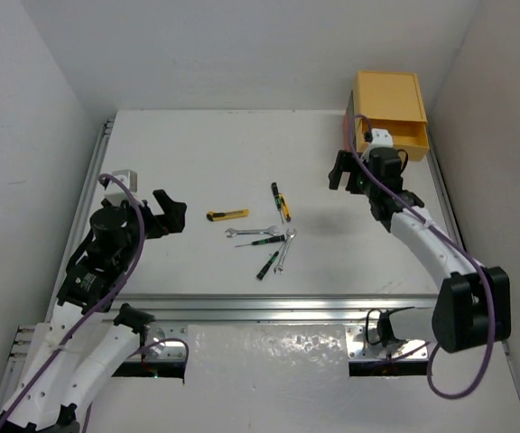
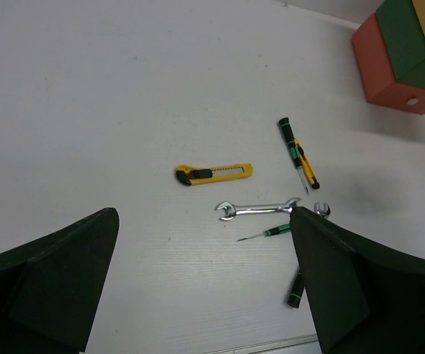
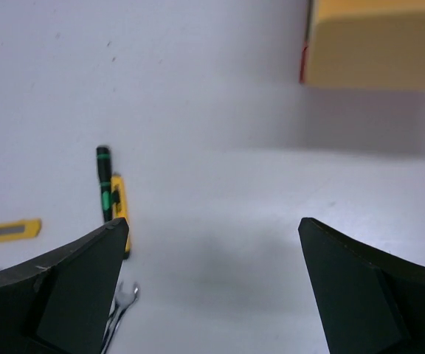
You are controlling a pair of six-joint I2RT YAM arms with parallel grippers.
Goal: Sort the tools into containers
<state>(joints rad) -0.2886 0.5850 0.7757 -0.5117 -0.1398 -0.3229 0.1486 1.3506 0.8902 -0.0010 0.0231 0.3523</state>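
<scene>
The tools lie loose mid-table: a yellow-black utility knife (image 1: 227,215) (image 2: 213,174), a smaller yellow-black utility knife beside a black-green screwdriver (image 1: 276,192) (image 2: 290,140), two silver wrenches (image 1: 251,232) (image 1: 284,251), and two more thin black-green screwdrivers (image 1: 260,242) (image 1: 266,265). The yellow drawer (image 1: 391,113) (image 3: 378,44) tops a stack at the back right; the left wrist view shows the green drawer (image 2: 408,37) and the orange-red drawer (image 2: 389,70) stacked with it. My left gripper (image 1: 170,212) (image 2: 203,221) is open and empty, left of the knives. My right gripper (image 1: 341,171) (image 3: 212,228) is open and empty, between the tools and the drawers.
A small white-grey camera mount sits on my left gripper. An aluminium rail (image 1: 269,307) runs along the near edge and another down the left side. White walls close in on the left, back and right.
</scene>
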